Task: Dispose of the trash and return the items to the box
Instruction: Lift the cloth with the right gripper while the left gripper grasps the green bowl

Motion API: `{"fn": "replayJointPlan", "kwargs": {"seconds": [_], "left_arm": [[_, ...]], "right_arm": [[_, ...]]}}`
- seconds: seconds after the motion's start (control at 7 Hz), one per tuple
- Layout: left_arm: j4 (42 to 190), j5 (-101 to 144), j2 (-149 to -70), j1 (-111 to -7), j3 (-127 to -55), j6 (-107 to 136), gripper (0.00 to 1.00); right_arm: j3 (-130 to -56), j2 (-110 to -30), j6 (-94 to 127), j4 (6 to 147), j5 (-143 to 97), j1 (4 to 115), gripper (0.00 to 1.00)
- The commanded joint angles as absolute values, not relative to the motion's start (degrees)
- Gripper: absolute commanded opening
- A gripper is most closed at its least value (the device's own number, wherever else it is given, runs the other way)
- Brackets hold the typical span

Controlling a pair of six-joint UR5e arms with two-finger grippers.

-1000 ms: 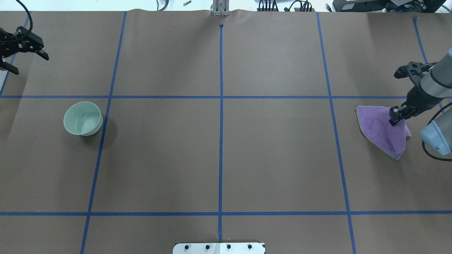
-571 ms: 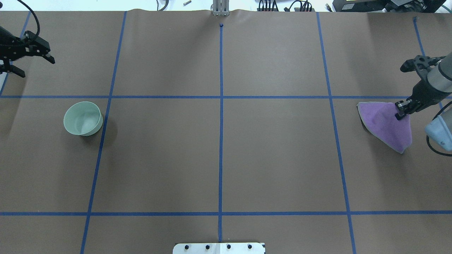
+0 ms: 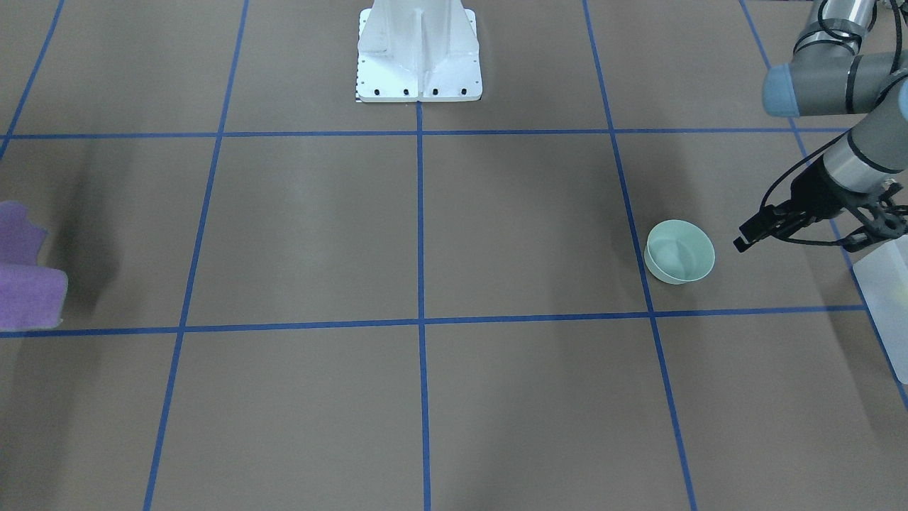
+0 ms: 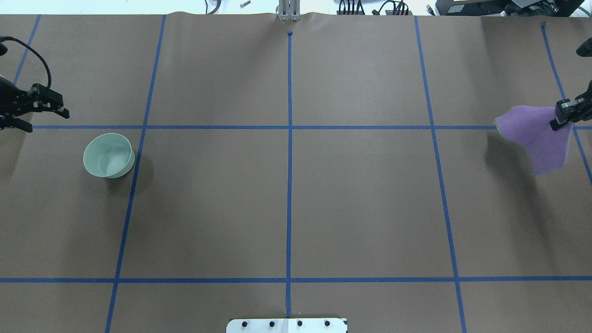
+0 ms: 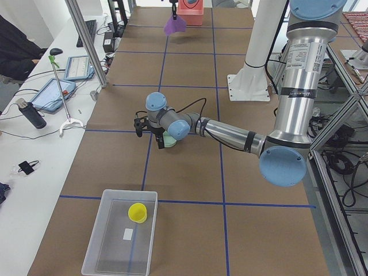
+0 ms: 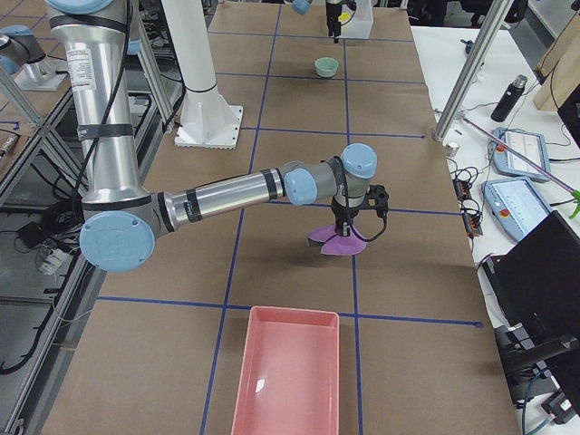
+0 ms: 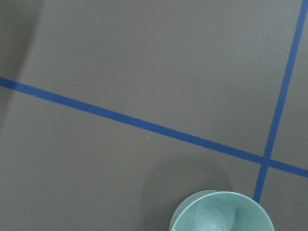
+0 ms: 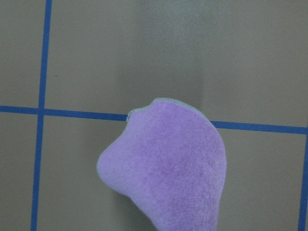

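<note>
Bowl (image 4: 108, 155) upright, mouth up, round; left gripper (image 4: 45, 121) near it, spread wide, empty; right gripper (image 4: 555, 124), well apart from the bowl, pinches purple cloth (image 4: 536, 138).

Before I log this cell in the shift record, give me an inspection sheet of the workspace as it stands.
Surface: brown paper table with a blue tape grid; no spills seen.
Job's things: mint-green bowl upright on the table; yellow cup inside the translucent box; purple cloth hanging clear of the table; pink bin empty.
Clutter: nothing seen.
Grippers: left gripper open, empty, beside the bowl and apart from it; right gripper shut on the purple cloth.
Cables: black cable loops over the left wrist.
Surroundings: white pedestal base; side bench with tablets and a bottle; a person seated there.
</note>
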State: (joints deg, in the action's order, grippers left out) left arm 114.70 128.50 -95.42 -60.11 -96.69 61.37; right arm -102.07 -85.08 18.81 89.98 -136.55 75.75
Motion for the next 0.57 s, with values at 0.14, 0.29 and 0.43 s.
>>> {"fn": "replayJointPlan", "kwargs": {"seconds": [0.14, 0.29, 0.43], "left_arm": [[122.92, 123.57, -94.84, -52.56, -92.58, 67.49, 0.98], [126.61, 123.57, -94.83, -52.3, -90.63, 68.72, 0.97], [127.17, 123.57, -94.92, -50.73, -90.27, 70.04, 0.87]], "right_arm": [[-106.61, -86.4, 18.81, 92.11, -137.63, 81.9, 0.0], [-106.87, -86.4, 18.72, 92.72, -138.07, 83.92, 0.0], [-106.96, -86.57, 18.63, 93.25, -138.16, 86.2, 0.0]]}}
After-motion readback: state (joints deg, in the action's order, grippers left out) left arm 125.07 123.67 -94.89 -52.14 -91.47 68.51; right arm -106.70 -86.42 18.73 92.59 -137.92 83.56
